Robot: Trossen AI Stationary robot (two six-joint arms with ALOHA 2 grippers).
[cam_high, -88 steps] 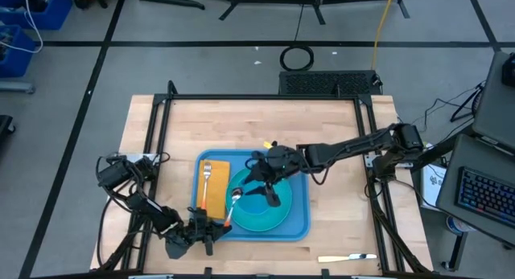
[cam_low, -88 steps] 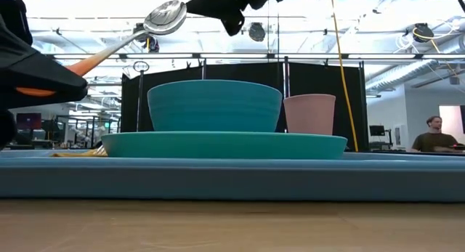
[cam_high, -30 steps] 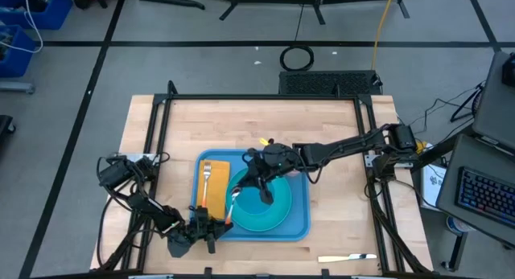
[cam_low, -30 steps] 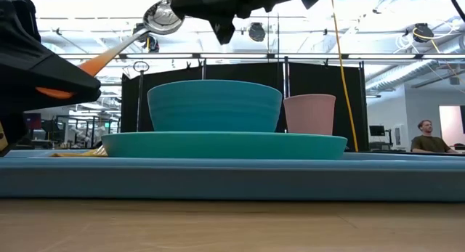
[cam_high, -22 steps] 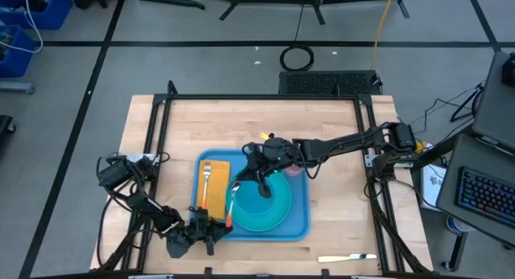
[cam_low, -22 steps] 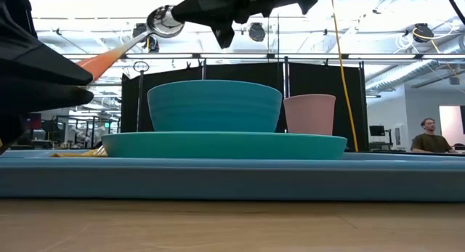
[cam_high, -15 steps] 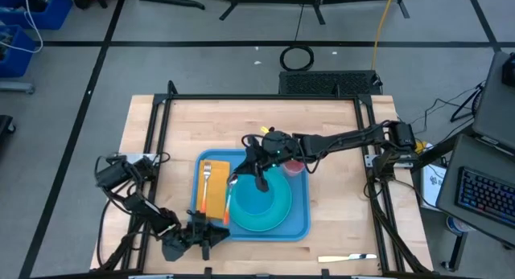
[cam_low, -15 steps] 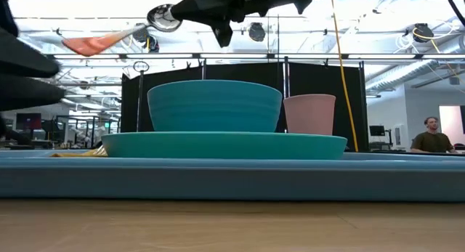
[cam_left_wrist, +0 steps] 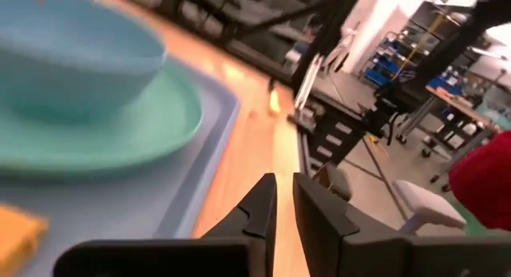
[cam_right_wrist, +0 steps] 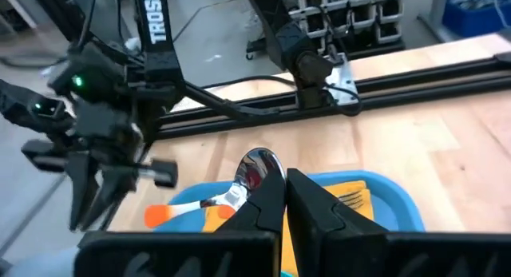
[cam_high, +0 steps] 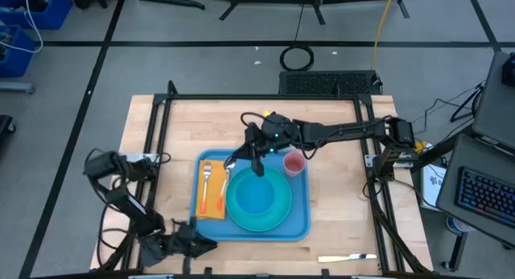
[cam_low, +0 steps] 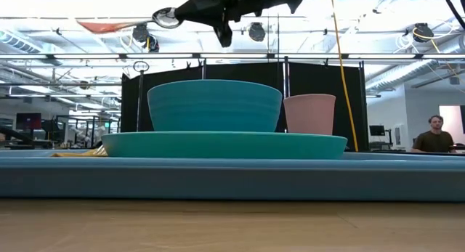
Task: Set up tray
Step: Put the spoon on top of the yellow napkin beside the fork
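Note:
The light-blue tray (cam_high: 299, 223) lies at the table's near middle. It carries a teal plate (cam_high: 278, 219) with a teal bowl (cam_low: 214, 105), a pink cup (cam_high: 294, 163), and an orange napkin (cam_high: 211, 213) with a fork (cam_high: 206, 176). My right gripper (cam_high: 244, 156) is shut on a spoon (cam_low: 163, 18) with an orange handle (cam_low: 102, 25), high above the tray's far left part. My left gripper (cam_left_wrist: 283, 199) is low near the table's front edge, left of the tray. Its fingers are nearly together with nothing between them. My right gripper pinches the spoon by its metal bowl (cam_right_wrist: 257, 167), only at the fingertips (cam_right_wrist: 274, 187). The fingers come about level from the table's right. The spoon is lifted clear and lies roughly level, its orange handle (cam_right_wrist: 172, 213) pointing away over the napkin.
A knife (cam_high: 346, 258) lies on the wood near the front right edge. A black frame (cam_high: 265, 97) runs along the table's far and side edges. Bare wood lies beyond and on both sides of the tray. A person (cam_low: 434, 132) sits in the room behind.
My left gripper has let go of the spoon's orange handle and drawn back toward the table's near left, going higher. My right gripper has carried the spoon up and toward the far left; the spoon has swung from slanting to nearly level.

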